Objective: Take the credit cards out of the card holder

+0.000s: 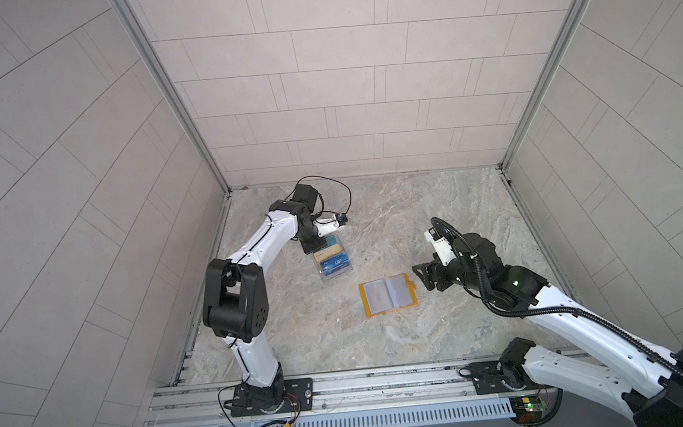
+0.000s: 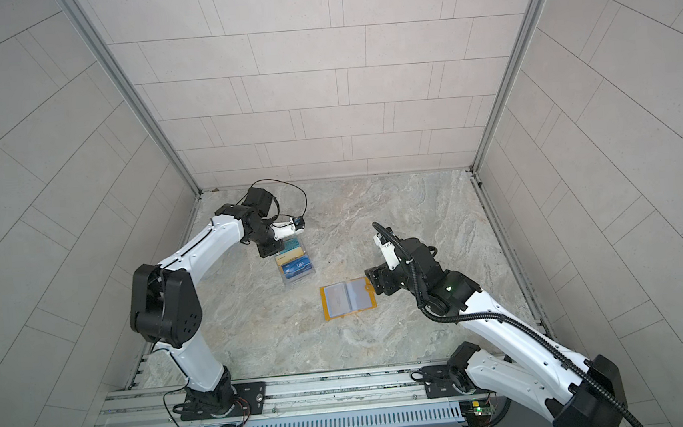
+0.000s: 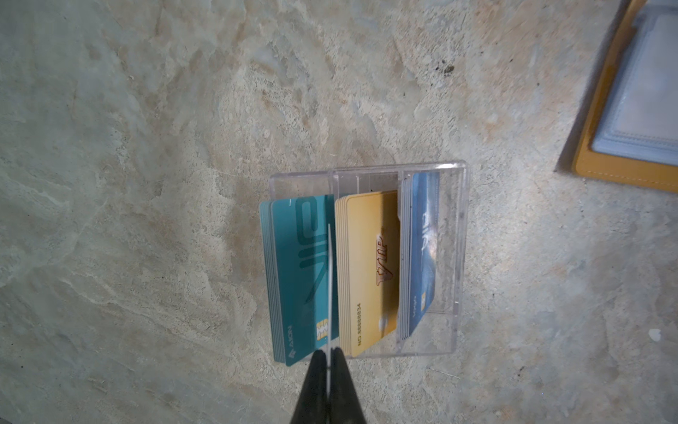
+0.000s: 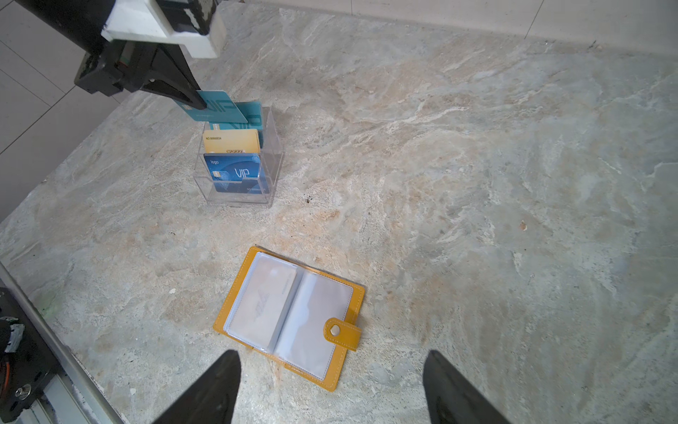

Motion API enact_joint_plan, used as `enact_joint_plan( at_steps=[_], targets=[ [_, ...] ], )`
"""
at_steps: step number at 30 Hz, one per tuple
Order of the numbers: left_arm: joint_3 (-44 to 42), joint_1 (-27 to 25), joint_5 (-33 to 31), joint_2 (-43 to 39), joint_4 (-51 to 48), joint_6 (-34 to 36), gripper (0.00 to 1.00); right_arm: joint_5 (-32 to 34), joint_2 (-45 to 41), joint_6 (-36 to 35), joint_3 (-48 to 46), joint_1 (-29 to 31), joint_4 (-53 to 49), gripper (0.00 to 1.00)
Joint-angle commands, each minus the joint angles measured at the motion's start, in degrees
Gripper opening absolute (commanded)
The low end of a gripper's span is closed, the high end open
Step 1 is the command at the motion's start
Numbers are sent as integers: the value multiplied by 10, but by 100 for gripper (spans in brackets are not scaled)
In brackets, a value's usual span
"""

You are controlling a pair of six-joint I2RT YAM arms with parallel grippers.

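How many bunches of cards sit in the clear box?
3: teal bunch at the back, gold bunch in the middle, blue bunch in front. The left tool pinches one more teal card.

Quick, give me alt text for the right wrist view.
The left gripper pinches a teal card above a clear stand full of cards. Nearer, the yellow card holder lies open on the marble table, ahead of the open right gripper.

Mustard card holder (image 4: 290,319) open flat, gold card (image 4: 231,141), blue card (image 4: 232,171) standing upright
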Motion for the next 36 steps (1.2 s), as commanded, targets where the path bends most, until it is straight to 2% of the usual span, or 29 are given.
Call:
enact_joint_plan(
  at_steps=[1,17,36],
  targets=[
    [20,3,3,13,-4,7,0,12,-12,6,3,-2,-12,81],
    [16,3,23,36,24,-13,0,13,-18,8,-6,-2,-9,81],
    [6,13,13,51,28,-16,3,20,-23,9,-10,-2,-9,81]
  ],
)
